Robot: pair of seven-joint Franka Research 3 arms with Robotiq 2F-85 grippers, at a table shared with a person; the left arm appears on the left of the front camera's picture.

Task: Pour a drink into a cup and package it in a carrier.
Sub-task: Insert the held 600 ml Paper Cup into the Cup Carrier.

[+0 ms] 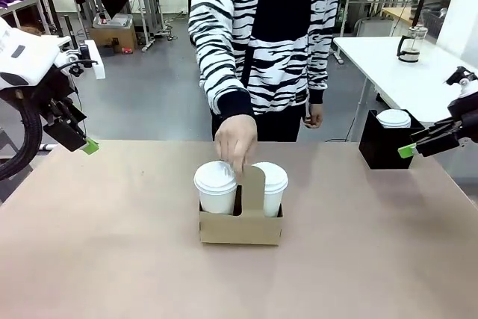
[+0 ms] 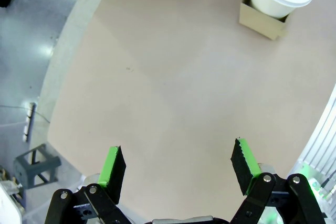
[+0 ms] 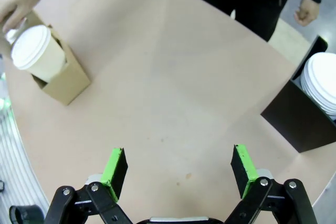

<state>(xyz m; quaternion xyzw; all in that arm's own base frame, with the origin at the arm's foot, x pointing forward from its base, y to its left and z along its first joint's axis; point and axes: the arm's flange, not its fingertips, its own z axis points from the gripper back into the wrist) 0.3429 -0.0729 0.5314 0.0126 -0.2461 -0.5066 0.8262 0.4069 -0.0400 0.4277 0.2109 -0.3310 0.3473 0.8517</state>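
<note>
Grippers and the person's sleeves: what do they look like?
Left gripper and right gripper: black linkage fingers, silver pivot bolts, green pads, on white arms with black cabling. The person's sleeves are black-and-white zebra stripe with dark cuffs.

I can read no text, label, brand or number anywhere: cups (image 1: 216, 186), cardboard carrier (image 1: 240, 227) and black box (image 1: 379, 142) are all plain, w/o print.

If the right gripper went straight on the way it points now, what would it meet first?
Judging by its wrist view, the open right gripper points down at bare table, so it would likely meet that first. The carrier lies off to one side and the black cup holder to the other; depth is uncertain.
</note>
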